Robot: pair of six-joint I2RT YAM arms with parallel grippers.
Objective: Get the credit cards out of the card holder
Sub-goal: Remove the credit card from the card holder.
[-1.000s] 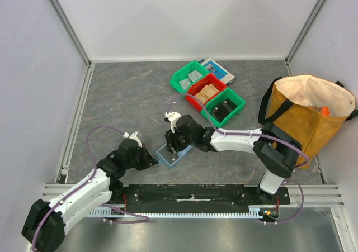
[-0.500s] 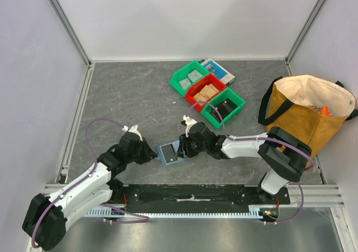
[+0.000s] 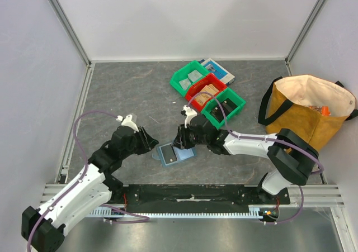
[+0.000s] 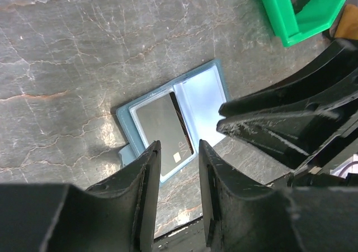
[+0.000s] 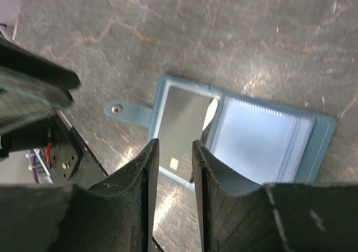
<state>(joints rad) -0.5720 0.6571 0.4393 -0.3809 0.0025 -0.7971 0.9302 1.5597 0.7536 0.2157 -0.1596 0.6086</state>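
The slate-blue card holder (image 3: 174, 155) lies open and flat on the grey table between my two grippers. In the left wrist view its left half (image 4: 146, 108) holds a dark grey credit card (image 4: 164, 132) marked VIP. The right half (image 5: 260, 136) shows pale clear pockets, and a snap tab (image 5: 117, 109) sticks out on the left. My left gripper (image 4: 178, 148) hovers open over the card's near edge with nothing between its fingers. My right gripper (image 5: 174, 146) is also open, just above the same card (image 5: 182, 126) and gripping nothing.
At the back stand a green bin (image 3: 189, 79), a red bin (image 3: 204, 90) and another green bin (image 3: 224, 108). A blue-and-white flat box (image 3: 219, 69) lies behind them. A tan tote bag (image 3: 310, 115) stands at the right.
My left gripper has opened and lifted away. The holder now lies spread open. My right gripper's jaws have narrowed, and it is still just over the holder.
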